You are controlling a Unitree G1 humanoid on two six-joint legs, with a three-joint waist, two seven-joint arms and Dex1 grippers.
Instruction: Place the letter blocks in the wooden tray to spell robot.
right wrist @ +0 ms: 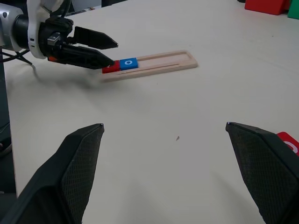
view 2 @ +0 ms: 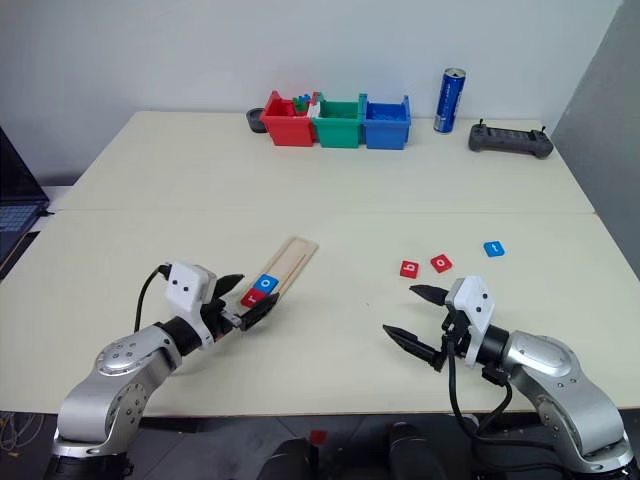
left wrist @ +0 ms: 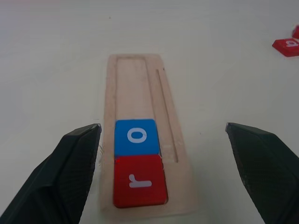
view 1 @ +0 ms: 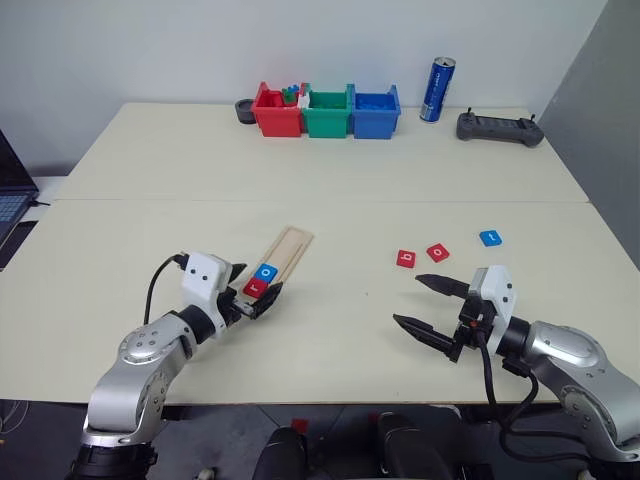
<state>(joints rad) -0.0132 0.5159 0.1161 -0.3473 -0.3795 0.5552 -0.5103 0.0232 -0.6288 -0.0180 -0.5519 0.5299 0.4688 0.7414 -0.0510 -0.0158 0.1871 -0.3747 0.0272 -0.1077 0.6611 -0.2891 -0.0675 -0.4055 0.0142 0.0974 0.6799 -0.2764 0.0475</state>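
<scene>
Left end effector is sitting wide open, gripping nothing, hovering just over the near end of the wooden tray, one black finger on each side of that end in the left wrist view

Tray is lying flat on the bench, running diagonally away from the left arm. Two letter blocks are sitting in its groove at the near end: red "r" block at the very end, blue "o" block touching it on the far side. Rest of the groove is bare wood

Right end effector is also wide open and gripping nothing, hovering low over bare bench, fingers pointing toward the left arm; the right wrist view is looking straight across at the tray and the left end effector

Three loose blocks are lying flat on the bench just beyond the right end effector, well apart from the tray: red "b" block, a second red block just beside it, and a blue block further right. Letters on those last two are "o" and "t"

Along the far edge of the bench: red bin, green bin and blue bin in a touching row, a dark round object beside the red bin, a blue can standing upright, and a black controller to its right

Edge of a laptop is showing at far left
</scene>
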